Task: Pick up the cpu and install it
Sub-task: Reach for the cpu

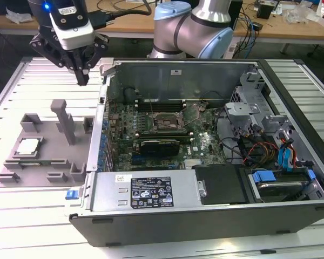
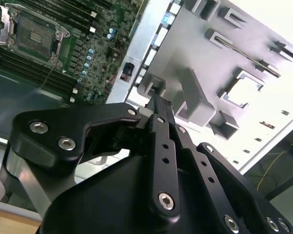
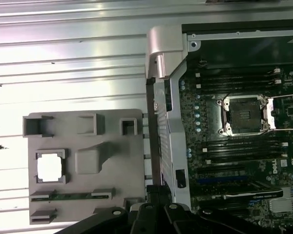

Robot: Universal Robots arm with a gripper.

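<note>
1. The exterior view is showing the whole layout. The pincer point(image 1: 82, 79) is hanging above the slatted metal desk point(image 1: 21, 216), near the far corner of the open computer case point(image 1: 205, 224), and is well apart from the cpu point(image 1: 28, 147).
2. The cpu is lying flat in a recess of the grey tray point(image 1: 51, 154), on the desk towards the exterior view's left of the case.
3. The pincer's fingers are meeting at a point with nothing between them. In the second wrist view its black linkage point(image 2: 158, 103) is covering much of the foreground.
4. The first wrist view is looking straight down, so the cpu point(image 3: 50, 167) and the empty socket point(image 3: 244, 114) on the motherboard are appearing side by side, with the case wall running between them. It is also showing a long green memory stick point(image 3: 71, 196) lying in a slot of the tray beside the cpu.
5. An upright grey post point(image 1: 65, 123) is standing on the tray between the cpu and the case. Inside the case, cables point(image 1: 259, 148) and a blue-tabbed drive point(image 1: 270, 181) are sitting towards the exterior view's right of the board.
6. In the second wrist view the cpu point(image 2: 244, 91) is glaring white, so its surface is hard to make out.
7. The arm point(image 1: 194, 27) is being cut off by the upper frame edge of the exterior view.
</note>
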